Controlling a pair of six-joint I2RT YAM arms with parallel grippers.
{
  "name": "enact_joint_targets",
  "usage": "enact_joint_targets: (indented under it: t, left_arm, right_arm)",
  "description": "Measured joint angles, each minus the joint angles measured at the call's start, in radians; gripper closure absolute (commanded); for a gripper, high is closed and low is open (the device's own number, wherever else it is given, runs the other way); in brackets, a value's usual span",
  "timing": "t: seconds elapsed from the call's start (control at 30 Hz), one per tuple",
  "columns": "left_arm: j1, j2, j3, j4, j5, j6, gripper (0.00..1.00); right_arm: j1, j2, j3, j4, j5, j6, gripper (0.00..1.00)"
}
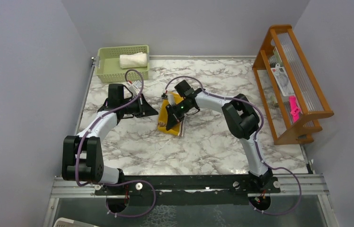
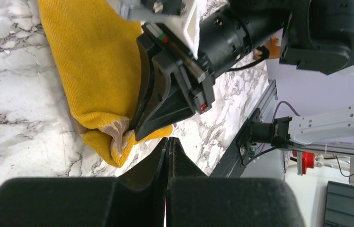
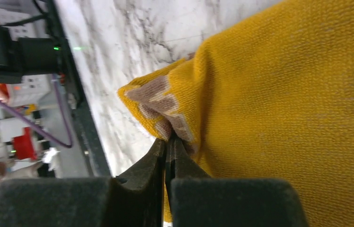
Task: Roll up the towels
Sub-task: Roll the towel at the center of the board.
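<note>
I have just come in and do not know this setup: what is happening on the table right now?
The right gripper is shut on the patterned corner of the mustard-yellow towel, which lies partly folded on the marble table. The left gripper is shut, holds nothing and sits close beside that towel. The cream-white towel lies rolled up in the green basket at the far left. So one towel looks finished, and the yellow one is in work.
</note>
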Motion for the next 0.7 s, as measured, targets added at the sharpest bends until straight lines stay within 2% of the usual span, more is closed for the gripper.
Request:
enact_joint_targets:
  t: [0.43, 0.53, 0.7]
  left_arm:
    - [-0.005, 0.003, -0.119, 0.158, 0.03, -0.13, 1.0]
    - [-0.008, 0.033, -0.1, 0.176, 0.028, -0.149, 1.0]
    - [-0.027, 0.144, 0.02, 0.192, 0.009, -0.165, 1.0]
  right_arm:
    - [-0.107, 0.144, 0.046, -0.013, -0.257, 0.197, 0.99]
    - [-0.106, 0.121, 0.019, 0.0, -0.25, 0.193, 0.99]
    - [-0.103, 0.115, 0.014, -0.004, -0.242, 0.171, 0.99]
